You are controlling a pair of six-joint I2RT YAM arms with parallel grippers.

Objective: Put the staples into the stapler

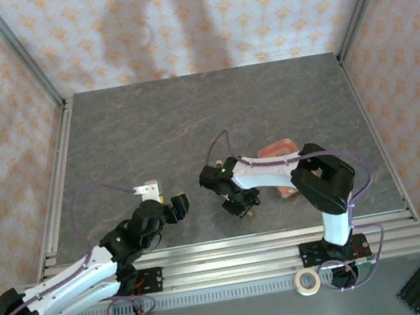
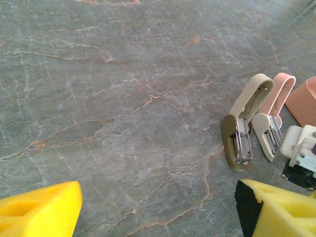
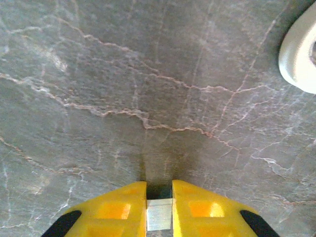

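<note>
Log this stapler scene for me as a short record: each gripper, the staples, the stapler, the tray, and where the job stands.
left gripper: open, holding nothing, over bare table
right gripper: shut on a silvery staple strip, pointing down at the table
stapler: lying opened on the table, silvery metal part exposed, not held
tray: salmon pink, close beside the stapler
job status: strip not yet lifted, not yet in the stapler
</note>
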